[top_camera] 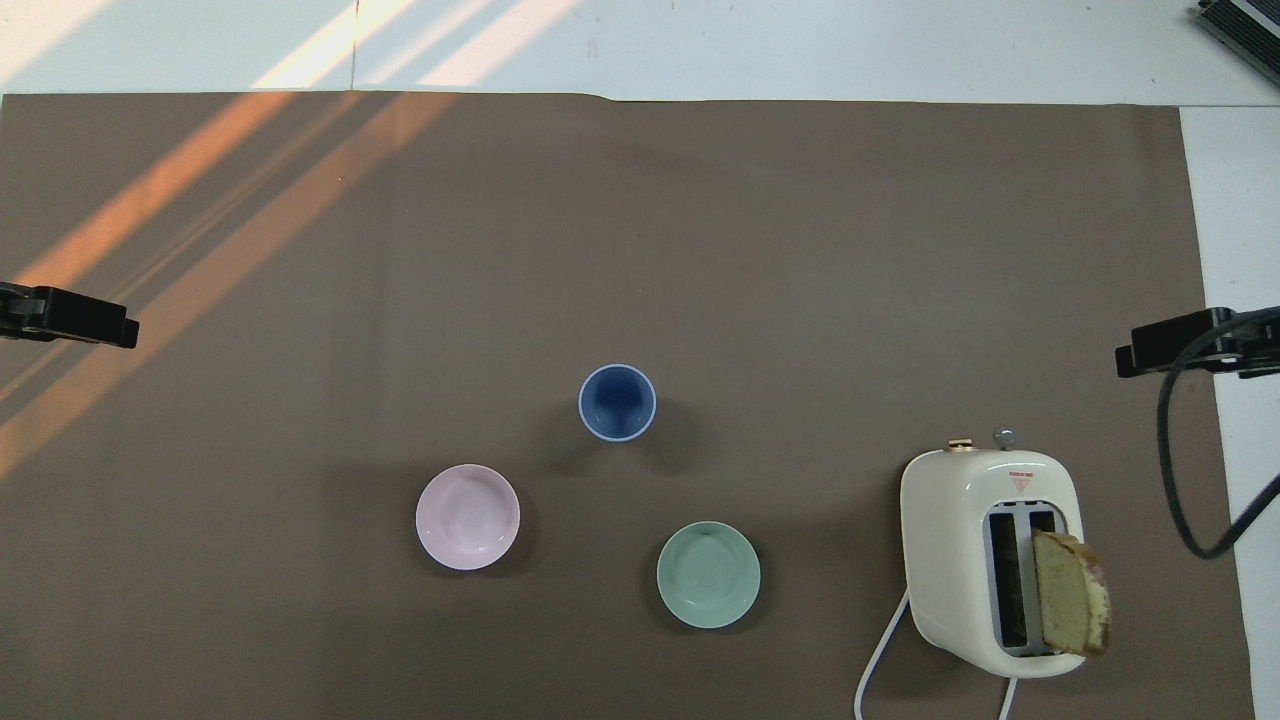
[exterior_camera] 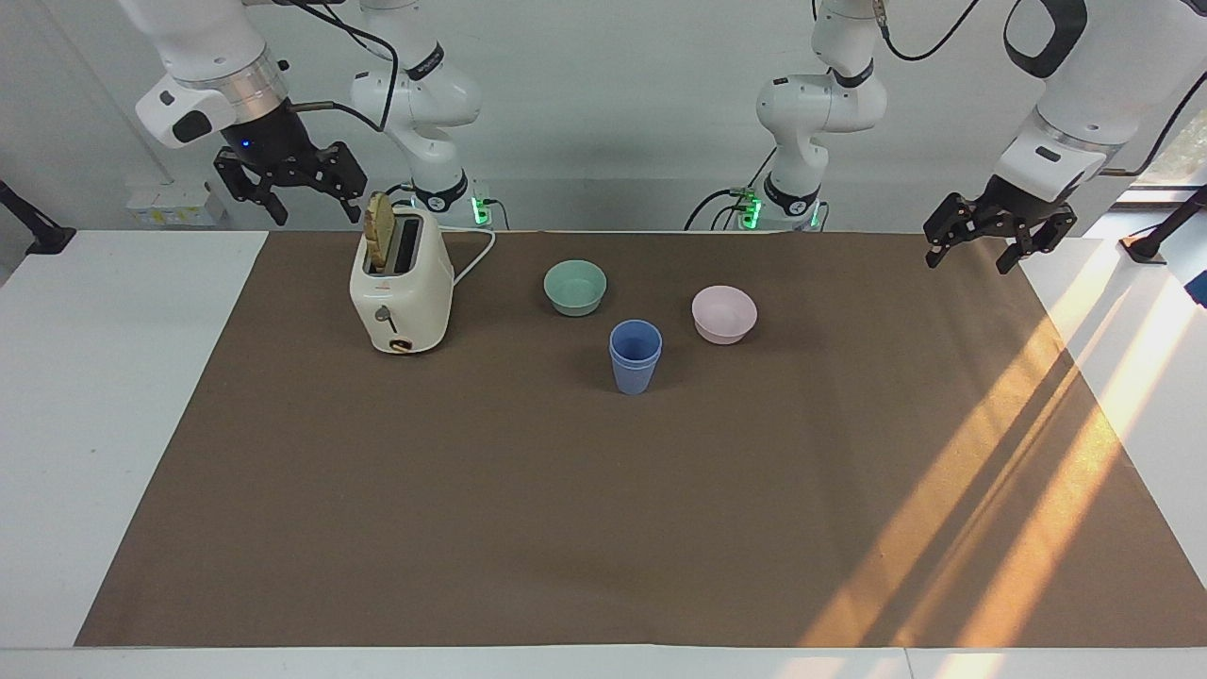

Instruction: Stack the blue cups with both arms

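The two blue cups (exterior_camera: 635,356) stand nested one in the other near the middle of the brown mat, and from above they read as a single blue rim (top_camera: 617,402). Neither gripper touches them. My right gripper (exterior_camera: 319,215) hangs open and empty in the air over the mat's edge beside the toaster, well apart from the cups. My left gripper (exterior_camera: 968,264) hangs open and empty over the mat's corner at the left arm's end. In the overhead view only a dark finger (top_camera: 70,318) of the left gripper and a dark finger (top_camera: 1185,345) of the right one show.
A mint-green bowl (exterior_camera: 575,287) and a pale pink bowl (exterior_camera: 724,314) sit nearer to the robots than the cups. A cream toaster (exterior_camera: 401,294) with a bread slice (exterior_camera: 380,241) sticking up stands toward the right arm's end, its white cord (exterior_camera: 476,253) trailing.
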